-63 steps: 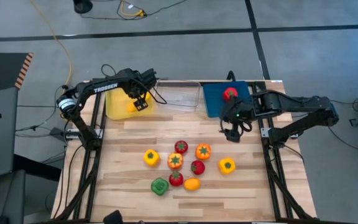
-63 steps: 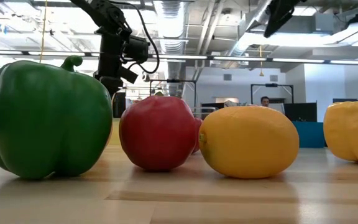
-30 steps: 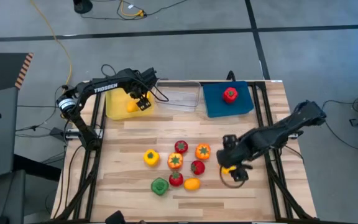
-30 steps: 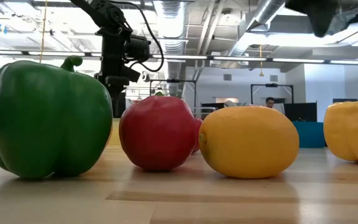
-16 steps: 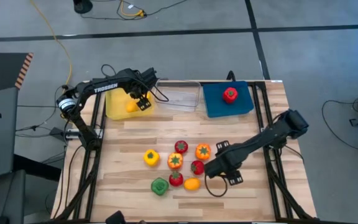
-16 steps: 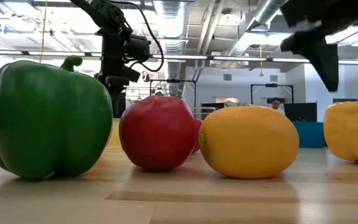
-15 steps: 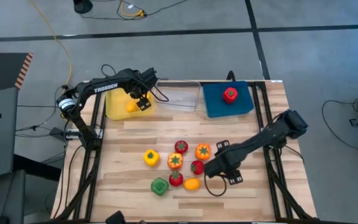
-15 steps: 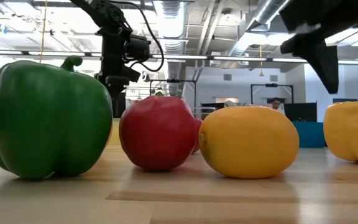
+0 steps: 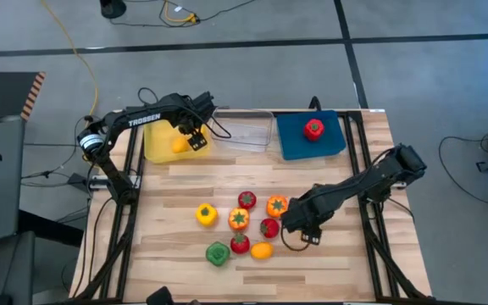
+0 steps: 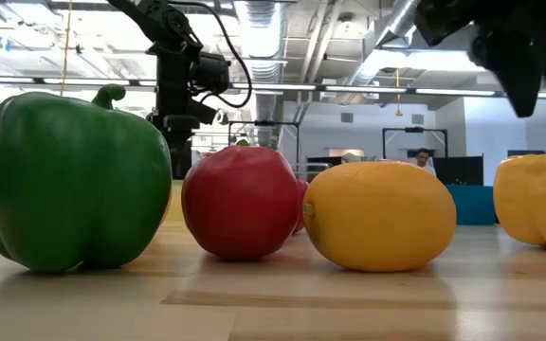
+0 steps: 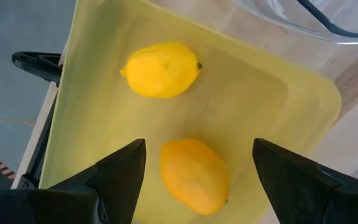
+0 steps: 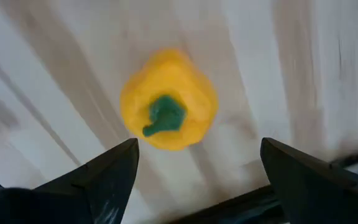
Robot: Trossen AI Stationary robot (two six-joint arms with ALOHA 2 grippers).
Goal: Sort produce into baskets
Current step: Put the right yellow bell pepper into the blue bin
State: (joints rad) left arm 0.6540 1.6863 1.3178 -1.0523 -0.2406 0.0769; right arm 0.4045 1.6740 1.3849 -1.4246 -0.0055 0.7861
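My right gripper [image 9: 302, 227] hangs open above a yellow pepper [image 12: 168, 99] that rests on the wooden table at the right of the produce cluster; its fingers stand on either side of the pepper, clear of it. My left gripper [image 9: 193, 138] is open over the yellow bin [image 9: 161, 146], above a lemon [image 11: 160, 69] and an orange citrus [image 11: 194, 176] lying in it. A red tomato [image 9: 313, 129] lies in the blue bin [image 9: 333, 140]. The clear bin [image 9: 246, 131] stands between the two.
Loose on the table are a yellow pepper [image 9: 206, 214], an orange pepper [image 9: 276, 206], a green pepper [image 9: 218, 253], several red pieces around [image 9: 246, 200] and a yellow-orange citrus [image 9: 262, 250]. A person shows far back in the room [image 10: 421, 157].
My right gripper, still open, has gone away from the blue bin to stand over the yellow pepper at the cluster's right, then drawn back a little and risen. No produce has moved.
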